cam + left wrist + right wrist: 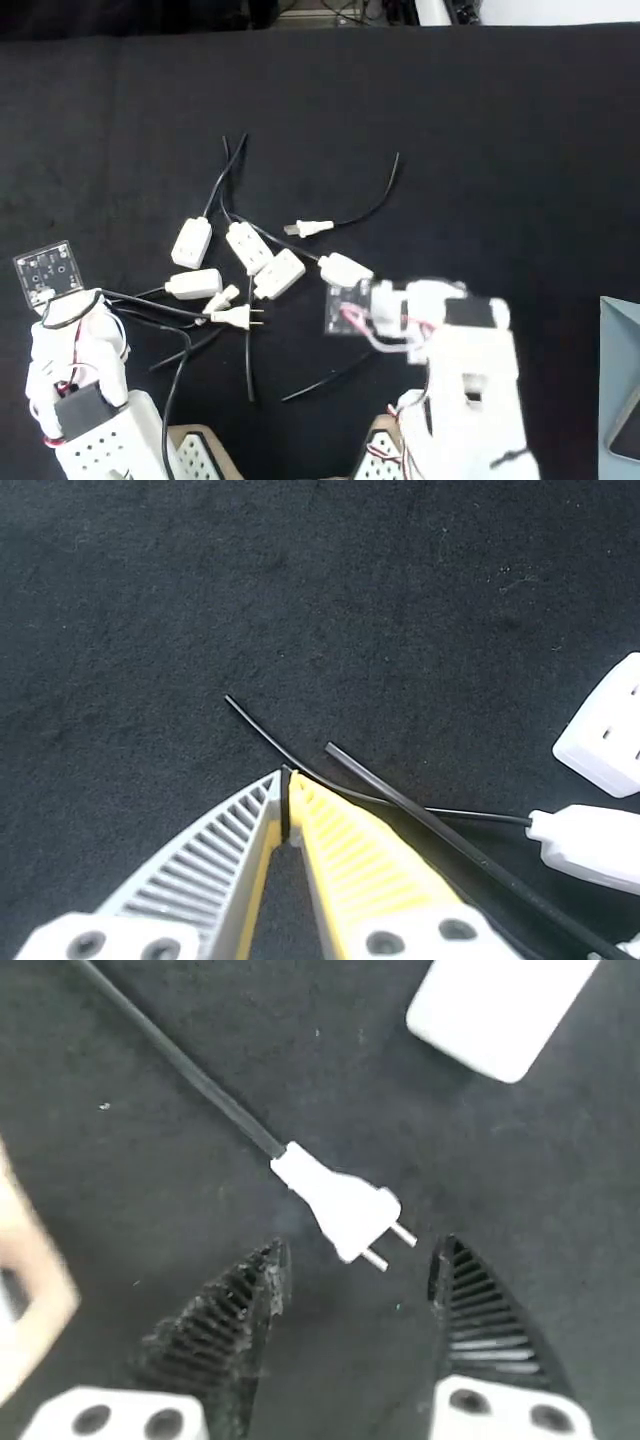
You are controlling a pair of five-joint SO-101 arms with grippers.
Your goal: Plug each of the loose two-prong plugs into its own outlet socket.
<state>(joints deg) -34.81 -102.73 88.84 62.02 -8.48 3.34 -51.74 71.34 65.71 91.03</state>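
From where I am standing, the job is looking barely started. On the black table [480, 130] a loose plug [310, 228] is lying in the middle with its prongs bare, and another loose plug [240, 318] is lying nearer the left arm, also bare. The white outlet sockets [190, 242] are sitting in a scattered cluster between them, and I am not seeing a plug clearly seated in any of them, so most of the plugging seems to be left. The right hand [362, 1250] is hanging wide open just over a two-prong plug [345, 1210], one finger on each side and neither touching it. The plug is resting flat on the table with its prongs pointing back toward the hand. The left hand [287, 780] is closed and empty above a thin black cord [262, 730], well clear of the nearest socket [610, 725]. As for writing, I am making out no brand, label or lettering on the white shells or the cords.
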